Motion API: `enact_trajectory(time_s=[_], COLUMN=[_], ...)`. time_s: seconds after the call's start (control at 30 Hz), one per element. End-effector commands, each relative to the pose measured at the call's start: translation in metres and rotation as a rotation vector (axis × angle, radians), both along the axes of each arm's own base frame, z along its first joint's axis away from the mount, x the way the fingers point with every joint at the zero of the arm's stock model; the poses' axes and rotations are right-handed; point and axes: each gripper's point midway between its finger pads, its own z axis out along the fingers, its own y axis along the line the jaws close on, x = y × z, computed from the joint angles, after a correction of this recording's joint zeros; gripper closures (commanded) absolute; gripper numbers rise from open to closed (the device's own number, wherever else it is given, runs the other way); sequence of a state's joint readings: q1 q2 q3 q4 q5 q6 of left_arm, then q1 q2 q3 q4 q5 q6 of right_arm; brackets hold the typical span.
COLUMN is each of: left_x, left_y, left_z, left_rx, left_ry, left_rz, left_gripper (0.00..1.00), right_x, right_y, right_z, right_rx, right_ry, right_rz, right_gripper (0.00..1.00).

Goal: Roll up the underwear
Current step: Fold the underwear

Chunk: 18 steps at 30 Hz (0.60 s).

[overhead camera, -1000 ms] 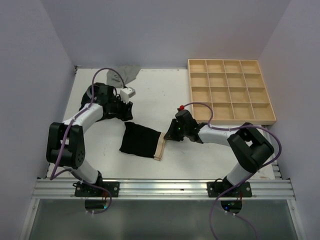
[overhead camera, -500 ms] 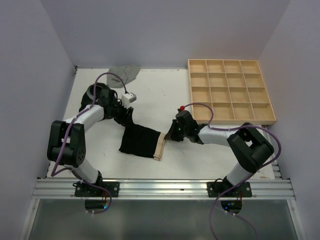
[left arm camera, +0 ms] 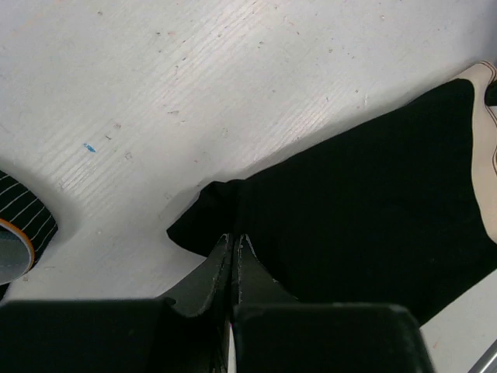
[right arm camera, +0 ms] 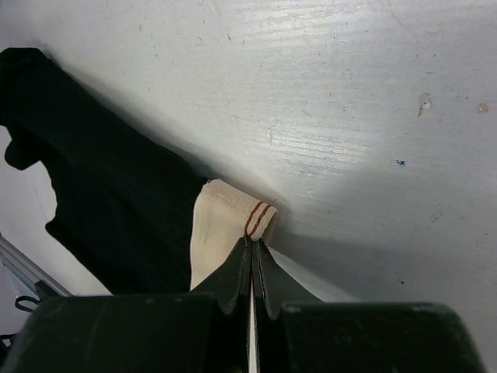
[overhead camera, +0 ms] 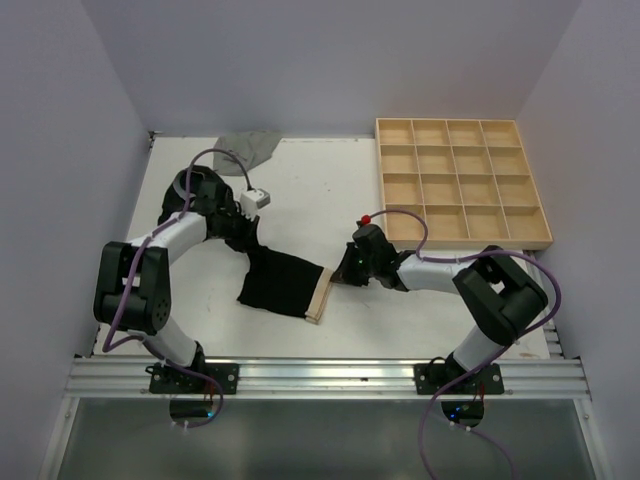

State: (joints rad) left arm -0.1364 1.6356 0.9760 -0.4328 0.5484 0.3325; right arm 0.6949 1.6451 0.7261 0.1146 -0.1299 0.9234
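Note:
Black underwear (overhead camera: 280, 283) lies flat on the white table in the top view, its tan waistband (overhead camera: 318, 296) on the right edge. My left gripper (overhead camera: 252, 246) is shut on the cloth's far left corner; in the left wrist view the left gripper (left arm camera: 234, 238) pinches black underwear (left arm camera: 365, 210). My right gripper (overhead camera: 339, 271) is shut on the waistband's far corner. In the right wrist view the right gripper (right arm camera: 252, 243) nips the tan waistband (right arm camera: 221, 229) just below its two red stripes, lifting that corner slightly.
A grey piece of underwear (overhead camera: 250, 146) lies crumpled at the table's back edge. The wooden grid tray (overhead camera: 460, 185) stands at the back right. A dark pinstriped item (left arm camera: 19, 225) lies near my left gripper. The table's metal front rail (overhead camera: 320, 375) runs along the near edge.
My left gripper swung down to the black underwear's far left corner and shut on it. My right gripper closed on the waistband corner and edged slightly right.

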Motion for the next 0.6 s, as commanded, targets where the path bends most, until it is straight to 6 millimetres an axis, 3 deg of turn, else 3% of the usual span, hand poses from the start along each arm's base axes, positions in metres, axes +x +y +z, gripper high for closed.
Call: enact_trajectory(time_s=[0.0, 0.2, 0.37, 0.57], left_x=[0.015, 0.030, 0.037, 0.045], left_y=[0.013, 0.036, 0.032, 0.027], left_z=[0.014, 0.013, 0.010, 0.021], left_rx=[0.000, 0.016, -0.016, -0.042], left_ry=[-0.079, -0.112, -0.112, -0.154], left_rz=[0.056, 0.167, 0.177, 0.152], left_gripper=[1.00, 1.00, 1.00, 0.84], right_x=[0.003, 0.002, 0.003, 0.018], right_y=[-0.006, -0.011, -0.005, 0.013], right_z=[0.000, -0.003, -0.007, 0.012], right_rx=[-0.014, -0.030, -0.016, 0.011], right_ry=[-0.029, -0.032, -0.034, -0.071], right_rz=[-0.011, -0.008, 0.012, 0.060], right_gripper=[1.00, 1.00, 1.00, 1.00])
